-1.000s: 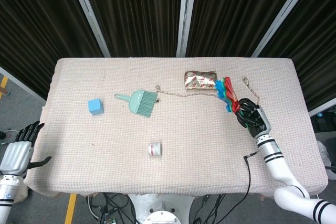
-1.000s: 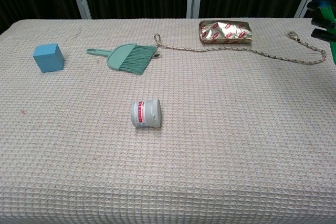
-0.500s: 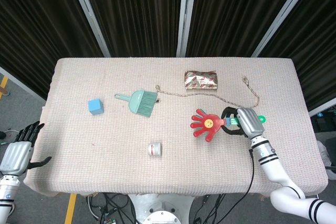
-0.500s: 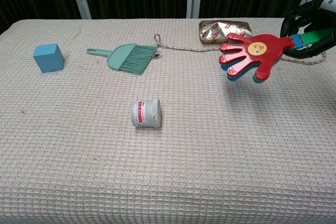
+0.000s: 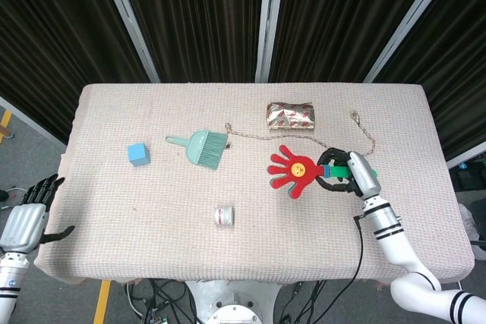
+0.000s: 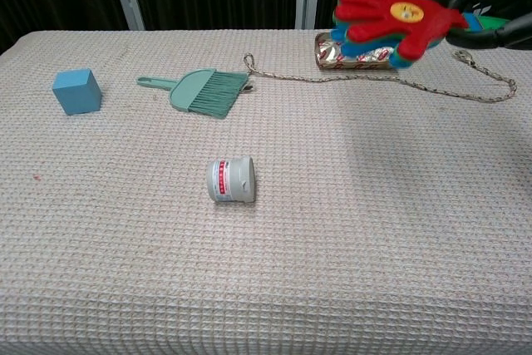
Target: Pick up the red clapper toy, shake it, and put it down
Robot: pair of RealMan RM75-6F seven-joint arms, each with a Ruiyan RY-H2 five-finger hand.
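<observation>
The red clapper toy (image 5: pixel 289 171) (image 6: pixel 391 16), shaped like a red hand with a yellow face, with blue and green layers beneath, hangs in the air above the right side of the table. My right hand (image 5: pixel 348 174) (image 6: pixel 497 14) grips its green and blue handle, with the palm end pointing left. My left hand (image 5: pixel 27 214) hangs open beside the table's front left corner, holding nothing; it does not appear in the chest view.
A foil packet (image 5: pixel 290 117) lies at the back with a rope (image 5: pixel 258 136) running past it. A teal hand brush (image 5: pixel 201 146), a blue cube (image 5: pixel 138 154) and a small white jar (image 5: pixel 224 216) lie further left on the cloth-covered table (image 5: pixel 114 210).
The right hand swung the clapper down from pointing up to pointing left, low over the table, then lifted it higher again. The left hand stayed still.
</observation>
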